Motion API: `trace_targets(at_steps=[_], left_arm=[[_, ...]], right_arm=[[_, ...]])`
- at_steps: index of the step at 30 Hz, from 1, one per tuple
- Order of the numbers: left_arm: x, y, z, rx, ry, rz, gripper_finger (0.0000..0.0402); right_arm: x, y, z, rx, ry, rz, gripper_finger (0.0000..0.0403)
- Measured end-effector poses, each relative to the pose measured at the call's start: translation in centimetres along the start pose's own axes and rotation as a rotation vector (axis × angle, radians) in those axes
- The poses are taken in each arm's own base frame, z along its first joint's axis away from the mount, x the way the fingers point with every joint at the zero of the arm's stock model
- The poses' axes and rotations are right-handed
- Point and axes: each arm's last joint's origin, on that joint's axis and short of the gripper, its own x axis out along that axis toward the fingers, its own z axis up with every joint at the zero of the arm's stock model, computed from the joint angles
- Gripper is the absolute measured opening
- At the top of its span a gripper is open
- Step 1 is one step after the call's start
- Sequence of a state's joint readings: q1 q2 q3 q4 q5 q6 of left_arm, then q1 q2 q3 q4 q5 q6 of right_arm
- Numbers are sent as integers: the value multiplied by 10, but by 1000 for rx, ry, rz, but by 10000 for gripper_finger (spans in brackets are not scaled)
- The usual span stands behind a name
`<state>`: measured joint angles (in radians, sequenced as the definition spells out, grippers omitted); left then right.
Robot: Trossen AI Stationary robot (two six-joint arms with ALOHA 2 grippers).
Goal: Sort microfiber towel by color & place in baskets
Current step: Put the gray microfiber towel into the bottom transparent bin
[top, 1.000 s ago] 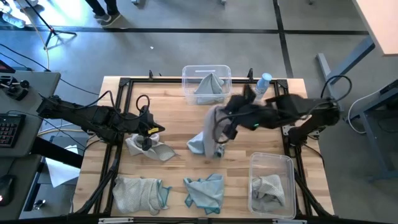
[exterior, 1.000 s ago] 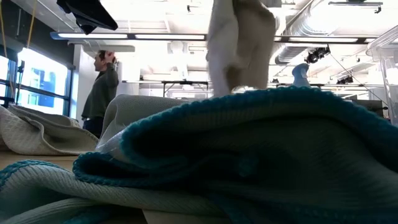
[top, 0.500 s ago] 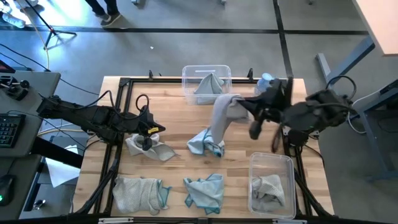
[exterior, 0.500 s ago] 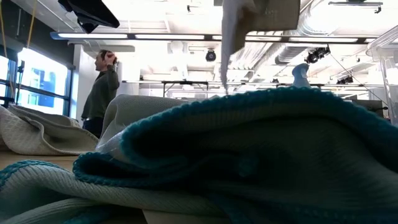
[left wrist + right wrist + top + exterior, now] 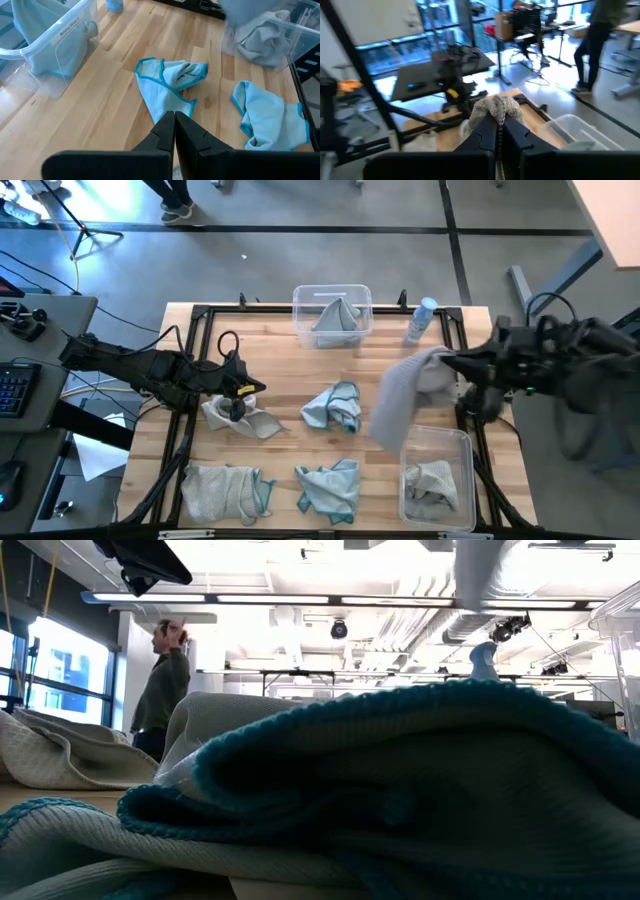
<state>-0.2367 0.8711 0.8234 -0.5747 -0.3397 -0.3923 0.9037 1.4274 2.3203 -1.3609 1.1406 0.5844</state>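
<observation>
The right gripper [image 5: 448,363] is clenched on 1 grey towel [image 5: 405,395], which hangs from it over the near basket [image 5: 437,442] — a grey cloth lies inside. The left gripper [image 5: 236,406] — fingers pressed together — hovers over another towel [image 5: 242,419], teal-edged towels ahead of it.

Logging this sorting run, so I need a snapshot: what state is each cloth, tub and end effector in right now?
Right end effector: shut on grey towel, hanging above the near-right tub.
Left end effector: shut, above a towel at table left.
Near-right tub: holds a grey towel.
Far tub: holds a teal-edged towel.
Centre teal towel: crumpled on table.
Front teal towel: crumpled on table.
Front-left towel: crumpled on table.
Spray bottle: upright.
</observation>
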Motion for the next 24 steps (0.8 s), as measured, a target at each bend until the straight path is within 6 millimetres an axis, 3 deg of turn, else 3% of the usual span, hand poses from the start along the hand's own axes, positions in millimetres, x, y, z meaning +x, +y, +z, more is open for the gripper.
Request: trace_targets(at_steps=[12, 24], left_arm=[[1, 0, 0, -25, 5, 2, 0], [1, 0, 0, -129, 4, 2, 0]], right_arm=[[-56, -27, 9, 68, -21, 290, 0], [-78, -53, 20, 241, 70, 589, 0]])
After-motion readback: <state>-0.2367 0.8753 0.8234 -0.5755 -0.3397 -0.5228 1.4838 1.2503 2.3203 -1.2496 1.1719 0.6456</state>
